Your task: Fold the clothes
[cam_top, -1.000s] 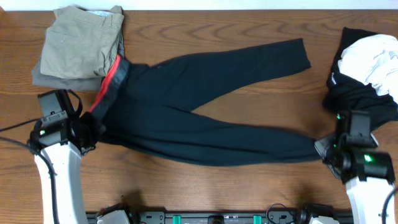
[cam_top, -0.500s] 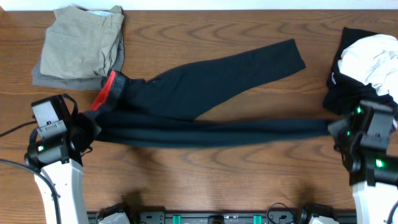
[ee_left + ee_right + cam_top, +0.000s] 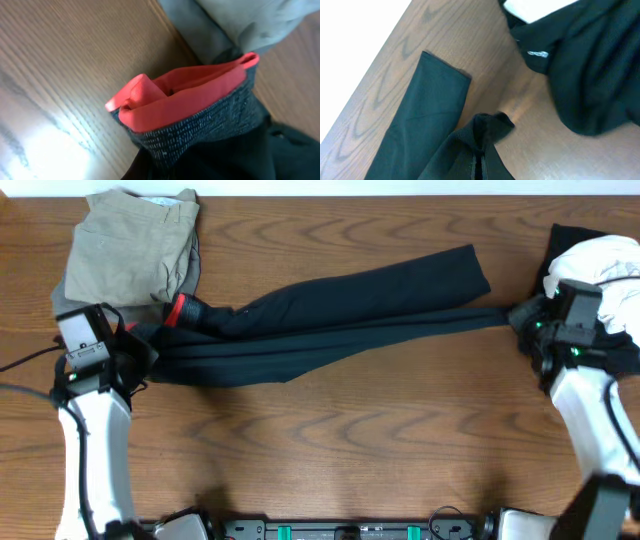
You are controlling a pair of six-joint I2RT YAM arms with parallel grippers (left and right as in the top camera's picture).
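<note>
Black pants point(image 3: 330, 320) with a red-lined waistband point(image 3: 180, 310) lie stretched across the table, one leg brought up against the other. My left gripper point(image 3: 140, 362) is shut on the waistband end; the left wrist view shows the red lining point(image 3: 185, 95) and grey band just ahead of the jaws. My right gripper point(image 3: 520, 315) is shut on the cuff of the lower leg, held near the other leg's cuff point(image 3: 470, 265). The right wrist view shows the pinched cuff point(image 3: 487, 127) and the other leg point(image 3: 427, 107) lying flat.
Folded khaki pants point(image 3: 130, 245) lie at the back left, touching the waistband. A heap of black and white clothes point(image 3: 595, 275) sits at the right edge, close behind my right gripper; it also shows in the right wrist view point(image 3: 585, 65).
Both grippers moved away from the front edge, carrying the near leg and waistband up onto the far leg. The pants went from spread open to narrow and doubled.
</note>
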